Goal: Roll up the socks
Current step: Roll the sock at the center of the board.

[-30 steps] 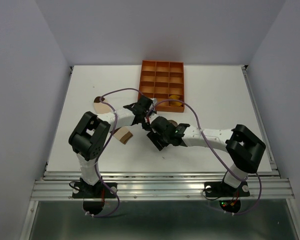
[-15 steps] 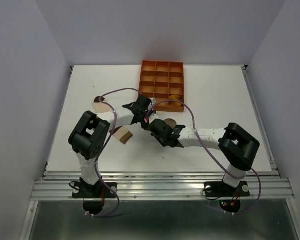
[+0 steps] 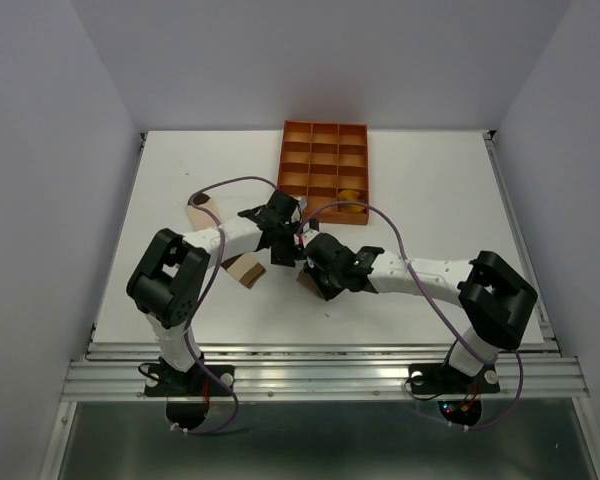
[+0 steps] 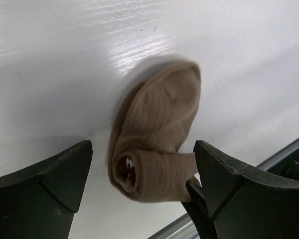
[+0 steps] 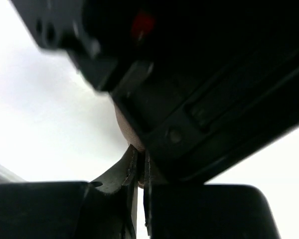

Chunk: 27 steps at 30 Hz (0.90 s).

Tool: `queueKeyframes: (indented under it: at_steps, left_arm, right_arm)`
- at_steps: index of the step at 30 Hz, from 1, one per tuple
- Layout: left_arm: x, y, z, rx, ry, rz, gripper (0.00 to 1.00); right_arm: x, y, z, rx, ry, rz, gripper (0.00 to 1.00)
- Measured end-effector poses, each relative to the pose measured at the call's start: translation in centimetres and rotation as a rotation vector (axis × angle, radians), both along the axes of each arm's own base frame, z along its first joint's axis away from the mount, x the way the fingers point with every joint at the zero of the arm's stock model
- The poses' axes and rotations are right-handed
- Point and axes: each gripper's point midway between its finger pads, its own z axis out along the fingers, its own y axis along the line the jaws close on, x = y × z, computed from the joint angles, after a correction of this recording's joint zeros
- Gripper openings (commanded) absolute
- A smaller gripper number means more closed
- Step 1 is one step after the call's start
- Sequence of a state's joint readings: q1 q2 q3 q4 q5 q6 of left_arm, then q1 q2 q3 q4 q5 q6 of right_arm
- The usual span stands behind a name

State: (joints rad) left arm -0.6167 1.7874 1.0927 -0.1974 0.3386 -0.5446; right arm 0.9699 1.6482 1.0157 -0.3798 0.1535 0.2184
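Sock: taupe-brown ribbed fabric sock (image 4: 157,124), half rolled, just nearside of the orange gridded plastic tray (image 3: 324,124)
Axis: I see the roll lying crosswise, the toe pointing away
Left gripper (image 4: 142,149): spread wide, straddling the roll
Right gripper (image 5: 139,174): pinched together at the roll's end; I cannot tell if fabric is caught
Surface: glossy white table (image 3: 430,200)

Orange gridded tray (image 3: 283,160) at the far middle of the white tabletop (image 3: 180,170), three compartments across, long side running away from the near edge. Ribbed aluminium rail (image 3: 320,375) along the tabletop's near edge. Plain pale walls (image 3: 320,60) on the left, back and right
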Motion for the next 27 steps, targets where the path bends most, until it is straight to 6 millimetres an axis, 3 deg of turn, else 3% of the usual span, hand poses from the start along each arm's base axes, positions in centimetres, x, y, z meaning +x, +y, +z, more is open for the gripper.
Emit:
queueKeyframes:
  at_steps: [5, 13, 20, 27]
  left_arm:
    - [0.0, 1.4, 0.9, 0.015, -0.024, 0.039, 0.91]
    - [-1.2, 3.3, 0.0, 0.039, -0.001, 0.09, 0.9]
    - [-1.0, 5.8, -0.2, 0.066, 0.005, 0.17, 0.88]
    - [0.6, 7.5, 0.1, 0.092, -0.026, 0.26, 0.88]
  right_arm:
    - [-1.6, 0.8, 0.0, 0.049, 0.087, 0.009, 0.01]
    - [-3.2, 2.6, 0.0, 0.116, 0.189, 0.047, 0.01]
    - [-2.1, 2.5, -0.8, 0.173, 0.287, -0.022, 0.01]
    - [-2.7, 3.2, -1.2, 0.203, 0.355, -0.005, 0.01]
